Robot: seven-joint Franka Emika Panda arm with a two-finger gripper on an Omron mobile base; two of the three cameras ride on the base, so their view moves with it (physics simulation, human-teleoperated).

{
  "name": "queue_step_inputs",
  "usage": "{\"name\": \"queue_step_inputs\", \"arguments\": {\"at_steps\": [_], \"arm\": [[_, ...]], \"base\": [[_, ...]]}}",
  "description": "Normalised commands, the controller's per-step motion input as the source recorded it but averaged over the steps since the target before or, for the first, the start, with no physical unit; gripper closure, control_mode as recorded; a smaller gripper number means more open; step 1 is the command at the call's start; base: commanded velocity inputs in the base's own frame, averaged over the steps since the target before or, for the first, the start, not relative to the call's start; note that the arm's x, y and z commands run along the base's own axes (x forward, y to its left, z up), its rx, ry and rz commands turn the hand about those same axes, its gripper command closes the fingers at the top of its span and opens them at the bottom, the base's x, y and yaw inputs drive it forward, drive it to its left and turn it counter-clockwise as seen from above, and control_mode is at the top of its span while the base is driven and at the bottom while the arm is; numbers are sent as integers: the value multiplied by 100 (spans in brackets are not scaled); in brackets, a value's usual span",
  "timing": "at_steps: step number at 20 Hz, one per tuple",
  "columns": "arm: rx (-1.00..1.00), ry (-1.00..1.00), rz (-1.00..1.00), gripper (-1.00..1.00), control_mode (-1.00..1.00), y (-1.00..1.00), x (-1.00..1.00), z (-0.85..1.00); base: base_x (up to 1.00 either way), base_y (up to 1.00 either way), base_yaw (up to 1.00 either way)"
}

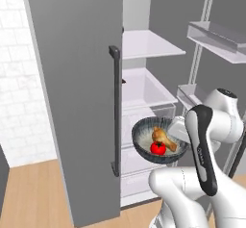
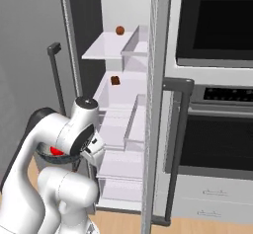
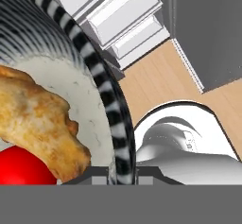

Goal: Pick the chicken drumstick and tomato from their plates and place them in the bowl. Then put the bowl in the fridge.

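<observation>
- The gripper (image 3: 124, 175) is clamped on the rim of the bowl (image 1: 144, 135), its jaws closed over the near edge of the striped wall, as the hand view shows close up.
- The bowl hangs in the air, carried level in front of the open fridge (image 1: 72, 102), just right of the fridge door's long dark bar handle (image 1: 115, 111) and at about the height of the handle's lower end.
- Inside the bowl the chicken drumstick (image 1: 164, 138) lies across the pale speckled bottom, and the tomato (image 1: 158, 148) sits against it on the near side; the two touch.
- In the hand view the drumstick (image 3: 38, 124) lies above the tomato (image 3: 21, 168), with the bowl's rim (image 3: 111, 109) curving past both.
- In the right base view the arm hides most of the bowl; a sliver of its rim and a spot of red (image 2: 57, 151) show under the elbow.
- Beyond the bowl, the fridge's white drawers (image 1: 144, 107) and shelves (image 1: 149, 44) stand open to view.
- Farther in, a small brown thing (image 2: 115, 80) lies on the middle shelf and a round reddish-brown one (image 2: 120, 30) on the shelf above.
- To the right of the fridge stands a dark-doored oven (image 2: 217, 129).
</observation>
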Motion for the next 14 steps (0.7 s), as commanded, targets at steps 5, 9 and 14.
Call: {"name": "queue_step_inputs", "arguments": {"at_steps": [5, 9, 14], "arm": [[0, 0, 0, 100, 100, 0, 0, 0], [0, 0, 0, 100, 100, 0, 0, 0], [-5, -3, -1, 100, -100, 3, -5, 0]], "base": [[61, 0, 7], [18, 0, 4], [-7, 1, 0]]}}
